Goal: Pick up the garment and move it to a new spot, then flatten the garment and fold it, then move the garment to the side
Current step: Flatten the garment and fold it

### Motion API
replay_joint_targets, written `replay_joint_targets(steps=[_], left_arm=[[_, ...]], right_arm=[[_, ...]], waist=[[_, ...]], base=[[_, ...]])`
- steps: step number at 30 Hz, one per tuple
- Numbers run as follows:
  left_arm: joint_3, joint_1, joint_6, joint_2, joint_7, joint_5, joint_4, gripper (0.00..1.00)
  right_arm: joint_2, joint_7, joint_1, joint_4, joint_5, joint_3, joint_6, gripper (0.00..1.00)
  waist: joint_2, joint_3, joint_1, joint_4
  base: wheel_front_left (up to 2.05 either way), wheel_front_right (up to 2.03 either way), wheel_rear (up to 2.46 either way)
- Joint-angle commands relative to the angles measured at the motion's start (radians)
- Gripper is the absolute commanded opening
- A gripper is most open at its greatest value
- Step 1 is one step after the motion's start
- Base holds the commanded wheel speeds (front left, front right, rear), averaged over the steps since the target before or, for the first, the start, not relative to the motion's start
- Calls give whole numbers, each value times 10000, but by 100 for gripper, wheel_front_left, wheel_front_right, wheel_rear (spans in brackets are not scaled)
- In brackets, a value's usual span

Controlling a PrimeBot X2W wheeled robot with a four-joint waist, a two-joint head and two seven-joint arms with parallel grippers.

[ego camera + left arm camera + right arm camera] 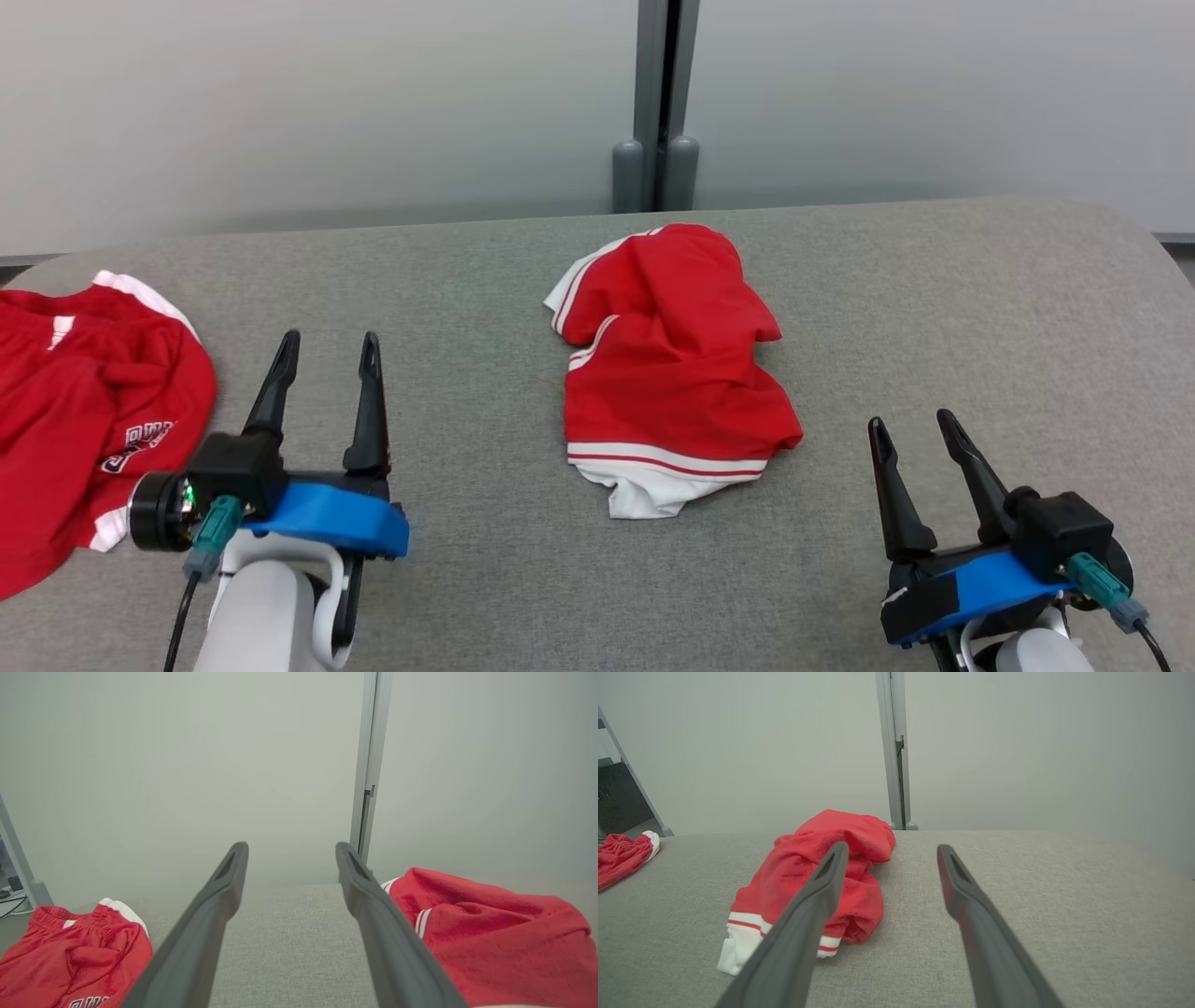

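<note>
In the head view, the left gripper (331, 338) and right gripper (910, 420) are seen over the grey table (467, 280), fingers spread and nothing held. The garment (672, 364), crumpled red with white striped trim, lies mid-table between them, touched by neither. A second red garment (84, 401), lettered, lies at the table's left edge. In the left wrist view, the garment is seen right of the open fingers. In the right wrist view, its white hem is partly hidden behind one finger.

Table (467, 308) lies open between middle garment (667, 364) and left garment (84, 401) — wall (280, 112) behind.
</note>
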Motion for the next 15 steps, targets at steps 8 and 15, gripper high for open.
replay_joint_targets(steps=[8, 15], left_arm=[[-1379, -1963, -89, 180, -27, -945, 1293, 100], [-2336, -2992, -92, 385, -27, -1901, 3012, 100]], right_arm=[[-41, -36, -478, -130, 62, 151, 1, 100], [-41, -36, -785, -268, 142, 141, 3, 100]], waist=[[-1, 834, 0, -881], [-1, 1572, 0, -1536]], base=[[0, 0, 0], [0, 0, 0]])
